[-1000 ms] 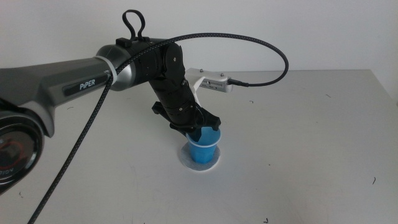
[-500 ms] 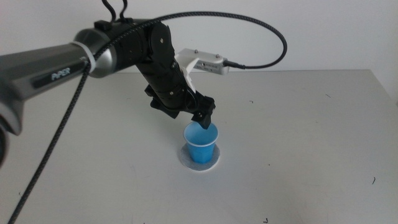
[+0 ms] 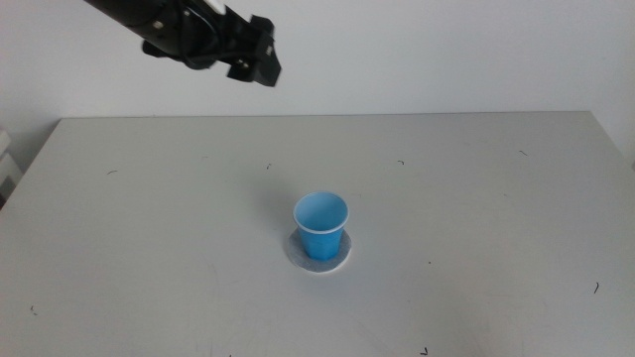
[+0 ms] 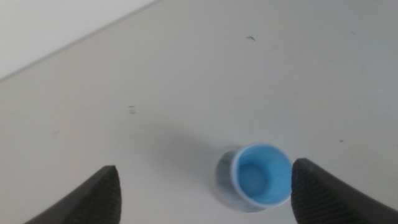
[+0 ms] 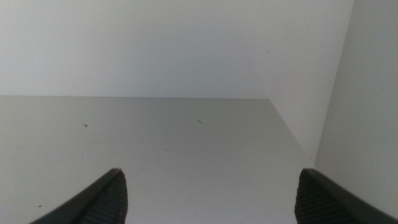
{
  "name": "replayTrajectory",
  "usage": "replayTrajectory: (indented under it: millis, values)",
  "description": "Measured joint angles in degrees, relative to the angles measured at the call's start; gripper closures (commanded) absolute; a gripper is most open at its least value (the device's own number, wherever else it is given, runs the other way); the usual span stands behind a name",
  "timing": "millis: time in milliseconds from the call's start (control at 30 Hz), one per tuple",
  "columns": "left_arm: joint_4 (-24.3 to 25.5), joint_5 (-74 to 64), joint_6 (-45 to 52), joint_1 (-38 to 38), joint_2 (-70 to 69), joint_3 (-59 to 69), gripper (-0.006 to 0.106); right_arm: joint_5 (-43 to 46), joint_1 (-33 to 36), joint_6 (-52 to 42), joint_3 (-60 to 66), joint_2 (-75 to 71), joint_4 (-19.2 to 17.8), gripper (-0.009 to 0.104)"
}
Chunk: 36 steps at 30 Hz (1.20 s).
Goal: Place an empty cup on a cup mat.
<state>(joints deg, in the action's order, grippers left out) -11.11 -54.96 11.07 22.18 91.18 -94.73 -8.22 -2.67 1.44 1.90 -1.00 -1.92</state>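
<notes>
The blue cup [image 3: 320, 226] stands upright and empty on the round grey cup mat [image 3: 319, 255] in the middle of the table. The left wrist view shows the cup [image 4: 263, 177] from above, standing on the mat [image 4: 225, 184]. My left gripper [image 3: 260, 59] is open and empty, raised high above the table at the back left, well clear of the cup; its jaws [image 4: 205, 193] stand wide apart. My right gripper [image 5: 208, 199] is open and empty, out of the middle view, facing bare table and wall.
The grey table [image 3: 476, 198] carries only small dark specks. Its right edge meets a white wall [image 5: 360, 93] in the right wrist view.
My left gripper let go of the cup on the mat, then rose and drew back up and to the left. The cup stays standing on the mat.
</notes>
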Motion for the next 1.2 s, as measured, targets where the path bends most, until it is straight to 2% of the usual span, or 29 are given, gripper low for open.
replayTrajectory:
  millis: [200,367,733,867,1033,1200]
  values:
    - [3.73,-5.61,0.0,-6.33,-8.16,1.38,-0.005,0.0,0.0,0.0,0.0,0.0,0.0,0.001]
    - [5.35,-2.47,0.0,-12.76,-20.05,10.51,-0.005,0.0,0.0,0.0,0.0,0.0,0.0,0.001]
    - [7.56,25.41,0.0,-25.38,-46.6,45.64,-0.005,0.0,0.0,0.0,0.0,0.0,0.0,0.001]
    - [7.54,37.3,0.0,-26.66,-53.42,59.86,-0.005,0.0,0.0,0.0,0.0,0.0,0.0,0.001]
    - [4.66,50.18,-0.49,-26.66,-63.22,75.6,-0.005,0.0,0.0,0.0,0.0,0.0,0.0,0.001]
    - [2.39,54.15,-1.27,-26.66,-73.24,86.51,-0.005,0.0,0.0,0.0,0.0,0.0,0.0,0.001]
